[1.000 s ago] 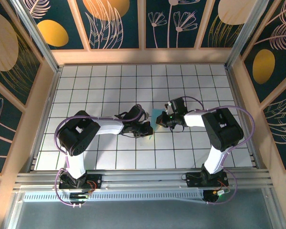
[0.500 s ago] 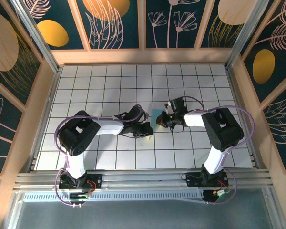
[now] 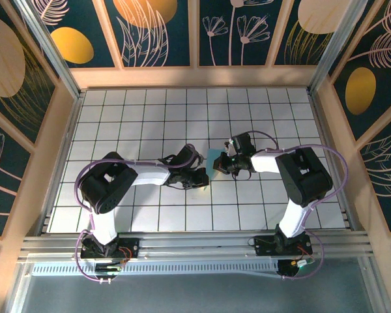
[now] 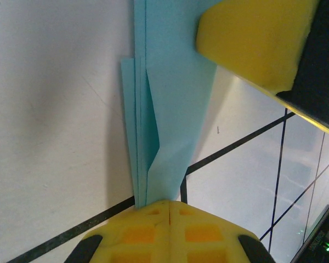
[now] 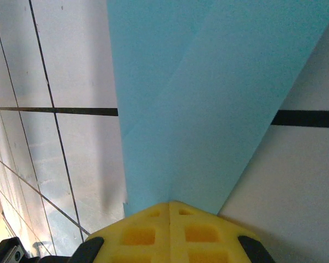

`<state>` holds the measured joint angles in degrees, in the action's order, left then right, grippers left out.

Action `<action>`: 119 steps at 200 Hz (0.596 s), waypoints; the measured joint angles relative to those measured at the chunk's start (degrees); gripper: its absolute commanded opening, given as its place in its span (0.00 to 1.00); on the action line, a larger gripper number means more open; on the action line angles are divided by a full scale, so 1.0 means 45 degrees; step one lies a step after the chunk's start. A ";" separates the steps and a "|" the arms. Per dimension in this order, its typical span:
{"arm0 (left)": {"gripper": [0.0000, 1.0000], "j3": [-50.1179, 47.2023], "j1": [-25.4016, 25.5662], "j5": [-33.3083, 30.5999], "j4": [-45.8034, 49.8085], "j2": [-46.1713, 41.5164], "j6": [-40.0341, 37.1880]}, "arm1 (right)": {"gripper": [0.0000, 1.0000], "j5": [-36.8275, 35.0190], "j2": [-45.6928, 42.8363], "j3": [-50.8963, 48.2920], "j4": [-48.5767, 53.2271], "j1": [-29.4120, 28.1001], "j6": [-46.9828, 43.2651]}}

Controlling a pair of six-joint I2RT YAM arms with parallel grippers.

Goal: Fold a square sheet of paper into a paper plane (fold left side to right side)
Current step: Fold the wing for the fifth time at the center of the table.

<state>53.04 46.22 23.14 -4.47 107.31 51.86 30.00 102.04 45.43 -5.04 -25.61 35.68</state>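
Fingers of left gripper [image 4: 169, 204] shut tip to tip, pressing on tapered end of paper [image 4: 172, 98]. Right gripper [image 5: 170, 204] also shut, tips on opposite edge. Paper folded, at middle of table [image 3: 117, 130], between arms. Long axis runs from left tips toward right gripper. Both touching, neither nearer. Next fold probably follows that axis.

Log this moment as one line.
folded light-cyan paper sheet: flat on white tiled table | left gripper: shut, tip on paper | right gripper: shut, tip on paper
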 measured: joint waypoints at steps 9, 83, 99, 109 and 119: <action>0.00 0.0000 0.0039 -0.0049 0.0000 -0.0005 -0.0034 | 0.00 0.0010 0.0010 0.0044 0.0053 0.0000 -0.0019; 0.00 -0.0044 0.0403 -0.0801 0.0155 -0.0228 -0.0185 | 0.00 0.0015 0.0053 0.0160 0.0228 -0.0005 -0.0185; 0.00 -0.0141 0.0466 -0.0879 0.0233 -0.0335 -0.0204 | 0.00 0.0019 0.0063 0.0160 0.0228 -0.0005 -0.0185; 0.00 -0.0204 0.0491 -0.0913 0.0253 -0.0403 -0.0253 | 0.00 0.0019 0.0063 0.0160 0.0228 -0.0005 -0.0185; 0.00 -0.0262 0.0505 -0.0918 0.0287 -0.0461 -0.0282 | 0.00 0.0019 0.0068 0.0160 0.0228 -0.0005 -0.0185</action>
<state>51.86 48.49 19.00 -3.18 105.23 50.59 30.09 102.35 46.15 -4.01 -25.63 34.85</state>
